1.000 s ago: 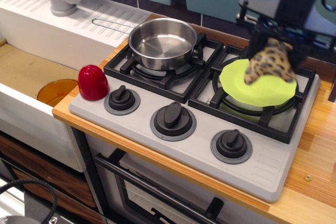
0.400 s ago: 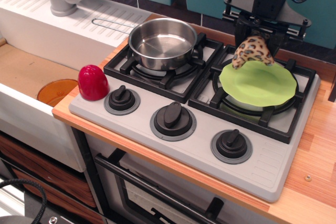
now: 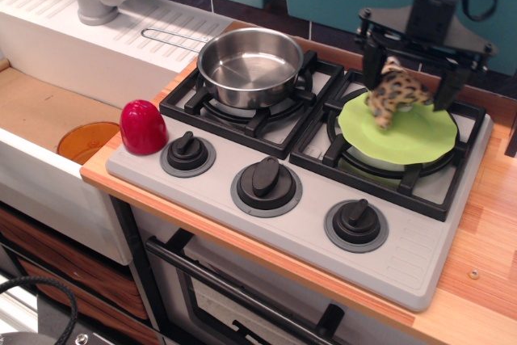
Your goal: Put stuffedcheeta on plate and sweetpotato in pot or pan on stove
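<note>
Now pincer (image 3: 408, 78) spread wide, holding nothing; plush spotted cheeta (image 3: 394, 96) between its fingers, on flat lime plate (image 3: 412, 136). Glossy red sweetpotato (image 3: 143, 127) at stove's (image 3: 307, 228) front-left corner.

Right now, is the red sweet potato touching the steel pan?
Apart. The only view shows the sweetpotato sitting at the stove's front left corner, with a black knob and grate between it and the pan.

Wooden counter (image 3: 485, 232) carries the stove (image 3: 404, 256).

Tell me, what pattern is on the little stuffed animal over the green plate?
The stuffed animal is tan and cream with dark brown leopard spots, seen in the only view.
</note>
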Tool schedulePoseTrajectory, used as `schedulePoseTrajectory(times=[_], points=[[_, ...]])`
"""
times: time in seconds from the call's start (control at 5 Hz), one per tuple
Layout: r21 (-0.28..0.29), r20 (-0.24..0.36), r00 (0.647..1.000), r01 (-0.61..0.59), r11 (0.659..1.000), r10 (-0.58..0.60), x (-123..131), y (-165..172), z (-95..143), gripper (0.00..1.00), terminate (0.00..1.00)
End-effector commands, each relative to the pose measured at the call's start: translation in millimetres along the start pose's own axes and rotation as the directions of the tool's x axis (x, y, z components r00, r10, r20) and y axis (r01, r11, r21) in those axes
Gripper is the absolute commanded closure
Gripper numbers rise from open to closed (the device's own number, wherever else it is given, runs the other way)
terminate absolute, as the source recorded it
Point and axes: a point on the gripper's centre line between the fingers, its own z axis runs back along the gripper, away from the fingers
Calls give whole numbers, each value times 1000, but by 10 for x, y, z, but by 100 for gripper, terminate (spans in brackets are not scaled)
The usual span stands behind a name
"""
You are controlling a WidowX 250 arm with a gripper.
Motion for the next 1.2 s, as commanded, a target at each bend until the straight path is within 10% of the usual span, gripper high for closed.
schedulePoseTrajectory(times=[0.0, 1.0], points=[[-31, 16, 1000, -9, 999, 9, -76, -24, 488, 0, 0], [-26, -20, 996, 88, 996, -88, -227, 303, 770, 0, 0]])
